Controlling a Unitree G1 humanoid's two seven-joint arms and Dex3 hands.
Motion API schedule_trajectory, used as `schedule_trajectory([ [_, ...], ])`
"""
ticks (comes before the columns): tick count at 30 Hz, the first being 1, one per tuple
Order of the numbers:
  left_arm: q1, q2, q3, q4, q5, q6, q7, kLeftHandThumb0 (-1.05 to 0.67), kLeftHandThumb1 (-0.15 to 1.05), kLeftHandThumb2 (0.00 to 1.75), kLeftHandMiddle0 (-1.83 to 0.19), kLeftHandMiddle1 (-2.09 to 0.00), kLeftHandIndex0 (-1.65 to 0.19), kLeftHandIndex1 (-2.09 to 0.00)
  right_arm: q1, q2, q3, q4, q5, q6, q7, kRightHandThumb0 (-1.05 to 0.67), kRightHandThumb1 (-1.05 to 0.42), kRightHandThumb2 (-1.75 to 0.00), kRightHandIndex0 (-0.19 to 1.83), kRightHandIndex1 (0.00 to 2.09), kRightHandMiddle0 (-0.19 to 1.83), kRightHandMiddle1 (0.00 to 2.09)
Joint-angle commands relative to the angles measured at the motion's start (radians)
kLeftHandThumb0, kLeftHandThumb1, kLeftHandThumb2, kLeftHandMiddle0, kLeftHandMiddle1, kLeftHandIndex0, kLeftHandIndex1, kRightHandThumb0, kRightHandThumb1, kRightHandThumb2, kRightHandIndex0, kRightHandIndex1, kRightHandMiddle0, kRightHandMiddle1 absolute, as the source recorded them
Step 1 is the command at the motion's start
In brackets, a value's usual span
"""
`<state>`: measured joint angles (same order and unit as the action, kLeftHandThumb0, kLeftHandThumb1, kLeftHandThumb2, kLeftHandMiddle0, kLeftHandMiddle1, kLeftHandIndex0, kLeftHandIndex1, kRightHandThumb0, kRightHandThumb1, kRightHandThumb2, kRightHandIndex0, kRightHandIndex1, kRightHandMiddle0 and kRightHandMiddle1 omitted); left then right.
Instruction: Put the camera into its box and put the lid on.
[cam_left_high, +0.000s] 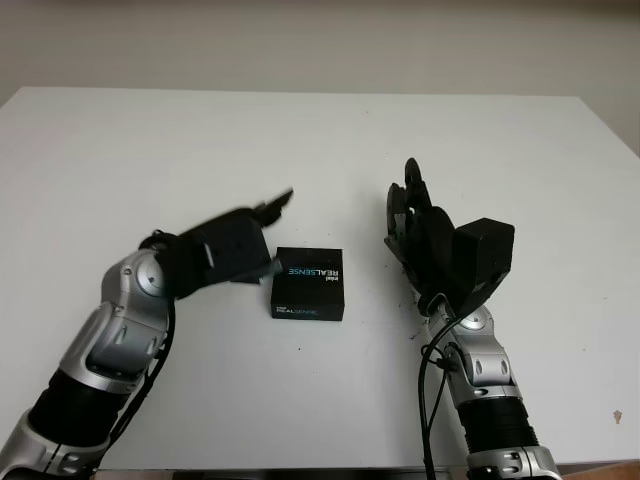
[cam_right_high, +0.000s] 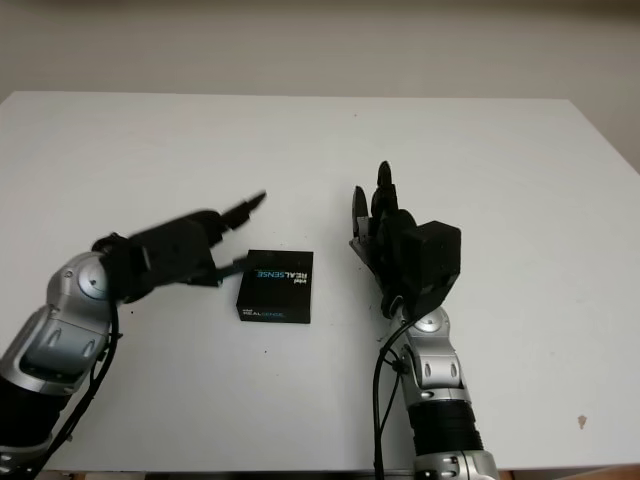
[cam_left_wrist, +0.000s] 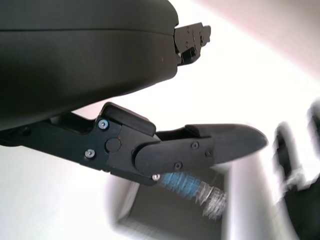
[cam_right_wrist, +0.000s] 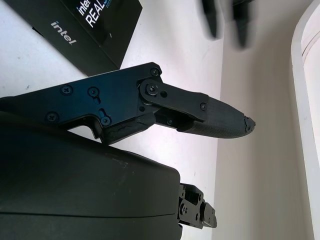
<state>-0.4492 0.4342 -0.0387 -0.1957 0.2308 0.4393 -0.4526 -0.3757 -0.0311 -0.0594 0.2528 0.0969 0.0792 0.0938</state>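
One black box (cam_left_high: 308, 284), lid on, lies flat near the middle of the white table (cam_left_high: 320, 140), well clear of every table edge. Left hand (cam_left_high: 235, 245) is open just beside the box's left edge, holding nothing. Right hand (cam_left_high: 420, 230) is open, near the box's right side, with bare table between.
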Motion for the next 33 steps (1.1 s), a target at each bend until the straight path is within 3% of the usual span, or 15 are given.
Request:
schedule_trajectory([
  [1, -0.018, -0.02, 0.077, 0.029, -0.047, -0.042, 0.051, -0.79, 1.05, 0.65, 0.19, 0.0, 0.19, 0.0, -0.028, -0.007, -0.012, -0.012, 0.011, 0.0, 0.001, -0.73, -1.05, -0.66, -0.19, 0.0, -0.19, 0.0],
  [7, 0.001, -0.109, 0.21, 0.079, -0.193, -0.127, 0.191, -0.76, 1.05, 0.66, 0.19, 0.0, 0.19, 0.0, -0.042, -0.014, -0.018, 0.003, 0.018, -0.003, 0.015, -0.74, -1.05, -0.66, -0.19, 0.0, -0.19, 0.0],
  [12, 0.056, -0.122, 0.259, 0.146, -0.248, -0.186, 0.243, -0.82, 1.05, 0.62, 0.19, 0.0, 0.19, 0.0, -0.047, -0.017, -0.025, 0.001, 0.022, 0.009, 0.02, -0.75, -1.05, -0.67, -0.19, 0.0, -0.19, 0.0],
  [14, 0.09, -0.146, 0.266, 0.177, -0.27, -0.239, 0.258, -0.82, 1.05, 0.56, 0.19, 0.0, 0.19, 0.0, -0.048, -0.018, -0.028, -0.002, 0.024, 0.02, 0.02, -0.75, -1.05, -0.67, -0.19, 0.0, -0.19, 0.0],
  [19, 0.183, -0.191, 0.246, 0.198, -0.295, -0.352, 0.27, -0.74, 1.05, 0.68, 0.19, 0.0, 0.19, 0.0, -0.049, -0.018, -0.033, 0.002, 0.031, 0.025, 0.025, -0.75, -1.05, -0.67, -0.19, 0.0, -0.19, 0.0],
  [23, 0.232, -0.234, 0.245, 0.22, -0.324, -0.465, 0.273, -0.76, 1.05, 0.69, 0.19, 0.0, 0.19, 0.0, -0.048, -0.017, -0.031, -0.001, 0.029, 0.03, 0.018, -0.75, -1.05, -0.68, -0.19, 0.0, -0.19, 0.0],
  [27, 0.25, -0.285, 0.262, 0.203, -0.384, -0.476, 0.303, -0.77, 1.05, 0.61, 0.19, 0.0, 0.19, 0.0, -0.05, -0.017, -0.029, 0.005, 0.024, 0.026, 0.011, -0.75, -1.05, -0.68, -0.19, 0.0, -0.19, 0.0],
  [33, 0.264, -0.322, 0.261, 0.185, -0.409, -0.495, 0.347, -0.77, 1.05, 0.64, 0.19, 0.0, 0.19, 0.0, -0.055, -0.022, -0.026, 0.01, 0.025, 0.016, 0.024, -0.76, -1.05, -0.69, -0.19, 0.0, -0.19, 0.0],
])
